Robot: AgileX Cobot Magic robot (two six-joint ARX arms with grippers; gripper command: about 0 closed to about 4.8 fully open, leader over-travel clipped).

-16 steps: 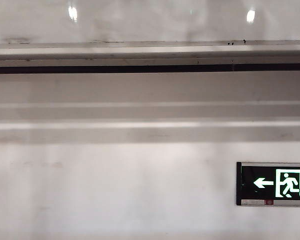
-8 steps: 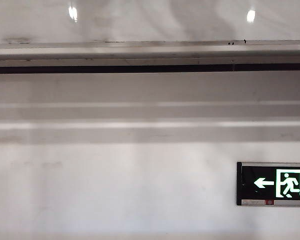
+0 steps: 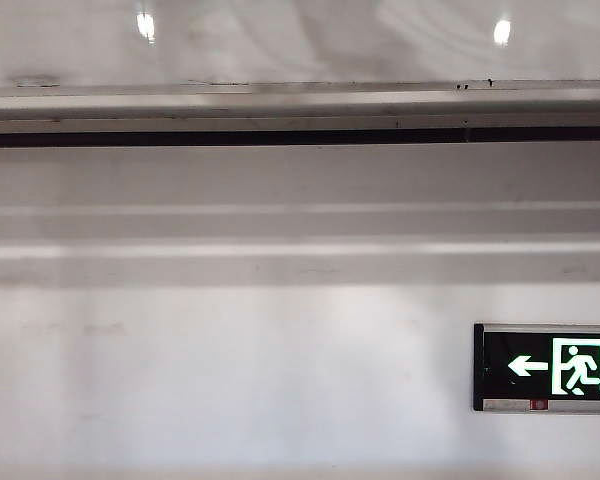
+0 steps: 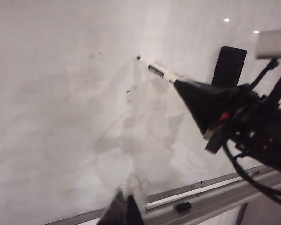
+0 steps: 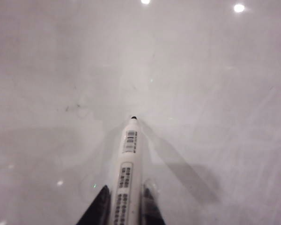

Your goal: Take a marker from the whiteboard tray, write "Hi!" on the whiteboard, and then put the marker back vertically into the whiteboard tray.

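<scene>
The marker (image 5: 126,173), a white barrel with dark print, sticks out from between the fingers of my right gripper (image 5: 125,201), which is shut on it. Its uncapped dark tip meets its own shadow on the glossy whiteboard (image 5: 215,93). In the left wrist view the same marker (image 4: 158,71) points from the right gripper (image 4: 178,82) at the whiteboard (image 4: 61,117), well above the whiteboard tray (image 4: 225,199). My left gripper (image 4: 125,206) hangs low near the tray, jaws together and holding nothing. The exterior view shows the whiteboard (image 3: 300,40) and the tray (image 3: 300,100) but no gripper.
A small black cap (image 4: 182,206) lies in the tray beside a long white strip (image 4: 192,193). Below the tray runs a whitish wall with pale mouldings and a green exit sign (image 3: 547,367). The right arm's cables hang over the tray's right part.
In the exterior view only the faint grey reflections on the whiteboard have shifted; the tray and wall look the same.
</scene>
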